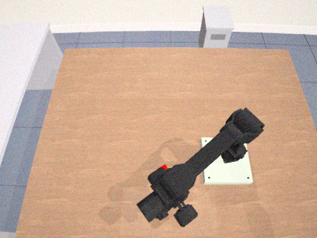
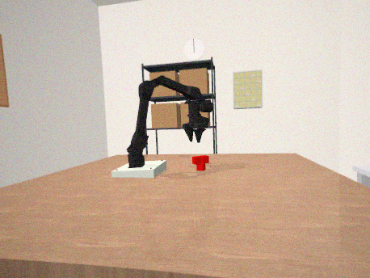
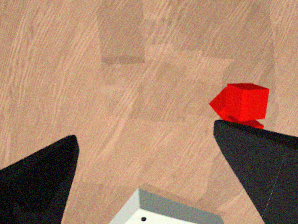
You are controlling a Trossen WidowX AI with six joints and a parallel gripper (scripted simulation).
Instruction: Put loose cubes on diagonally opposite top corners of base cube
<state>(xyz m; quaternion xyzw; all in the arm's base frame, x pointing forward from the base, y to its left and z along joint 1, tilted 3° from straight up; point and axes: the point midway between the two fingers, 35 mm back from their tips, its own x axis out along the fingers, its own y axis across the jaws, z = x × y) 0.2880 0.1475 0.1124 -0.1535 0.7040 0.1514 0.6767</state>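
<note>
In the exterior view the red base cube [image 2: 200,166] stands on the table. Two red cubes [image 2: 200,158] sit above it as a wider layer that overhangs it on both sides and looks level; the gap between them cannot be made out. In the wrist view one red cube [image 3: 255,102] shows at the right, with a red corner beside it and a red sliver below. The top view shows only a red patch [image 1: 164,167] beside the arm, which hides the rest. My gripper [image 2: 195,141] [image 3: 147,135] is open and empty, clearly above the stack.
The arm stands on a pale base plate [image 1: 226,173] [image 2: 133,174] [image 3: 175,217] on the wooden table [image 1: 138,86] [image 2: 194,218]. The plate lies to the right of the stack in the top view and to its left in the exterior view. A shelf with boxes stands behind the table.
</note>
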